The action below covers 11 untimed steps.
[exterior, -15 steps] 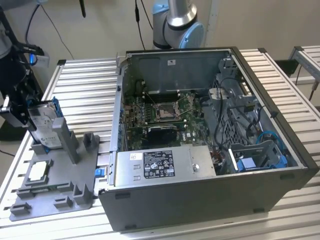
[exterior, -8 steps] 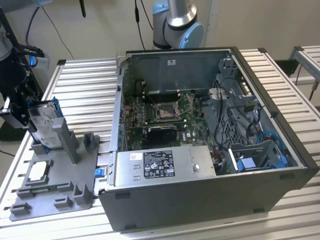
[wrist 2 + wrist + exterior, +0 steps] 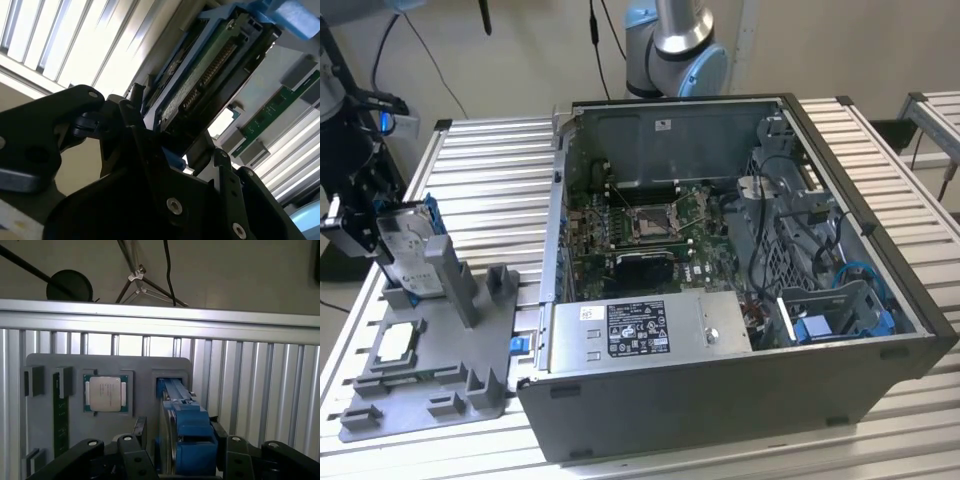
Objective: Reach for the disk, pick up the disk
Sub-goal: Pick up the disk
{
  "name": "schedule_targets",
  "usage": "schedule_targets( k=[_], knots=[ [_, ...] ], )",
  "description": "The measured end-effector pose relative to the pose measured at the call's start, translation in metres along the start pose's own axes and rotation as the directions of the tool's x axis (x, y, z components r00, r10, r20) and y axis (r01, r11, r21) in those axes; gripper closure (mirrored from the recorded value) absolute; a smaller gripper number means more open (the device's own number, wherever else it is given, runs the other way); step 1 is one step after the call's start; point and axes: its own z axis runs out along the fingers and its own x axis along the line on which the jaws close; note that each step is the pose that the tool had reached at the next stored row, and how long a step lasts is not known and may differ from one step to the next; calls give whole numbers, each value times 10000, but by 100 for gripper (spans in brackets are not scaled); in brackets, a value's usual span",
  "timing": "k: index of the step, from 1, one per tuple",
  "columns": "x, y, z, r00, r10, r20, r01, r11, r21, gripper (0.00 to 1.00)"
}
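The grey fixture tray (image 3: 485,385) on the slatted surface (image 3: 490,170) carries a square chip (image 3: 105,393) in its recess, a green memory stick (image 3: 60,415) in a narrow slot, and the disk (image 3: 179,402) standing on edge in its own slot. Beside the tray sits the open computer case (image 3: 720,400). My pincer (image 3: 181,446) straddles the disk, one black jaw on each side of its blue bracket. I cannot tell whether I have clamped it.

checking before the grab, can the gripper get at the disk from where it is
Probably yes: the gripper is right at the disk, which stands upright in the grey holder, with nothing between them.
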Motion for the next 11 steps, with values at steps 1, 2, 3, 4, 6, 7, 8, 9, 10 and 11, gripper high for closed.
schedule_targets(
  k=[1, 2, 3, 4, 6, 7, 8, 9, 10, 11],
  knots=[
    [0, 1, 1, 10000, 0, 0, 0, 10000, -1, 0],
    [0, 1, 1, 10000, 0, -1, 0, 10000, -2, 100],
    [0, 1, 1, 10000, 0, -1, 0, 10000, -2, 100],
    [0, 1, 1, 10000, 0, -1, 0, 10000, -2, 100],
    [0, 1, 1, 10000, 0, -1, 0, 10000, -2, 100],
    [1, 1, 1, 10000, 0, -4, 0, 10000, -2, 100],
    [0, 1, 1, 10000, 0, -1, 0, 10000, -2, 100],
    [0, 1, 1, 10000, 0, -1, 0, 10000, -3, 100],
    [0, 1, 1, 10000, 0, -1, 0, 10000, -2, 100],
    [0, 1, 2, 10000, 0, -1, 0, 10000, -2, 100]
  ],
)
